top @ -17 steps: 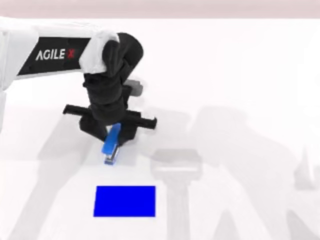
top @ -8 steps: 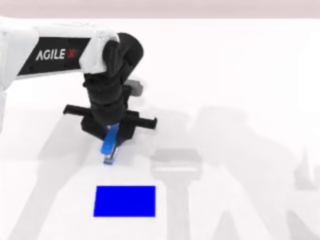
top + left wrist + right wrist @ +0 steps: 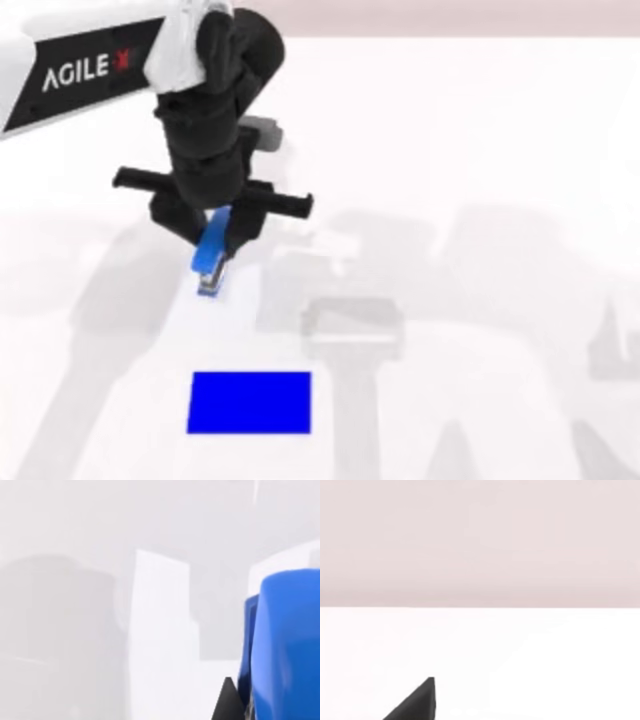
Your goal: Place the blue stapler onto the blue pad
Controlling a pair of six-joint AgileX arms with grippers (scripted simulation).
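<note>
1. One arm is at work: the left tool (image 3: pixel 213 238) is closed on the blue stapler (image 3: pixel 211 262), whose free end pokes out beyond the fingers toward the blue pad (image 3: pixel 249 402). In the left wrist view the stapler's rounded blue top (image 3: pixel 285 645) fills the near field beside a dark fingertip (image 3: pixel 226 702).

2. Handling, as I judge it: the stapler is a small, rigid thing of plastic shell over metal, light enough for this grip and not fragile. Its smooth, curved top looks slippery, so the flat sides are the better place to pinch. Held near one end, as here, the overhanging end could sag or twist if the pinch slackens.

3. Position: the stapler appears to hang off the surface (image 3: pixel 480 200) under the tool, tilted so its long axis runs away from the wrist. The pad lies flat on the surface, well apart from the tool and a little toward the right arm's side of it.

4. Pose: the left arm reaches in from the left, its wrist pointing down over the surface.

5. The right tool is not in the top view; its wrist view shows only one dark fingertip (image 3: pixel 417 702), so I cannot tell its state.
</note>
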